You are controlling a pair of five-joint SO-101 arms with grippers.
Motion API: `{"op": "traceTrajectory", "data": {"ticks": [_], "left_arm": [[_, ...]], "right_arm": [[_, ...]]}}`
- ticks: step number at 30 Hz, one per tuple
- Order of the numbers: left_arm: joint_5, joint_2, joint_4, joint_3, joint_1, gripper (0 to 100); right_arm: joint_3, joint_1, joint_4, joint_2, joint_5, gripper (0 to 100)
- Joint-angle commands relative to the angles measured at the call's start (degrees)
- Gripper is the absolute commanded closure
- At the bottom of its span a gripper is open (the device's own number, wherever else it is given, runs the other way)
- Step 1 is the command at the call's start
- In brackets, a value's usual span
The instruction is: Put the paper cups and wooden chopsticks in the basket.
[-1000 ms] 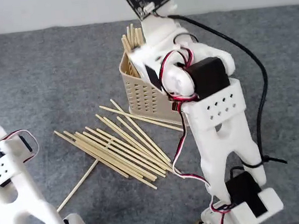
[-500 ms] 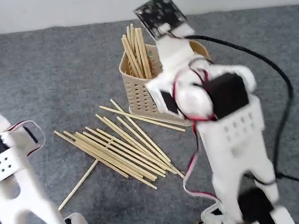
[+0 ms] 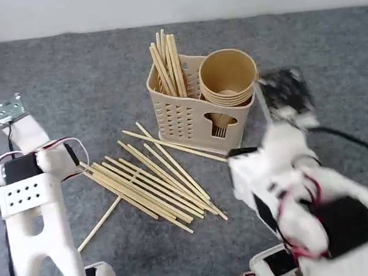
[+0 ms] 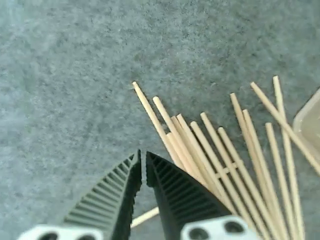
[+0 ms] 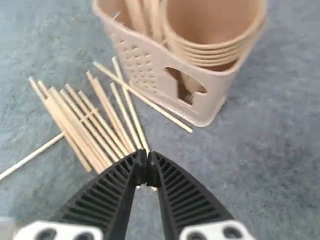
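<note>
Paper cups stand nested in the basket beside upright chopsticks, loose chopsticks lying before it.

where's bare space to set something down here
Bare grey mat lies left of the basket, beyond the left arm, and again to the basket's right at the far edge. Crowded: the loose chopsticks fan across the middle, from the basket's front toward the near edge.

No text can be read.
</note>
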Motion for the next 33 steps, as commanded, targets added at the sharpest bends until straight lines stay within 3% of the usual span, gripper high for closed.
{"op": "traceTrajectory", "data": {"ticks": [1, 7, 12, 19, 33], "left_arm": [[5.1, -1.49, -0.26, -1.01, 2.55, 98], [8.26, 4.48, -0.62, -1.54, 4.66, 98], [10.81, 17.05, -0.18, -5.58, 4.66, 89], [10.81, 27.16, -0.97, -9.1, 4.75, 86], [10.9, 40.44, -9.93, -9.54, 4.57, 86]], "right_arm": [[12.13, 7.34, -6.2, -13.49, -0.7, 99.0], [34.2, 14.81, -13.23, -34.95, -0.44, 98.7], [39.12, 17.45, -13.49, -46.55, 3.69, 98.7], [39.91, 17.98, -13.32, -45.41, 3.78, 98.7], [39.91, 17.98, -13.32, -45.41, 3.69, 99.0]]}}
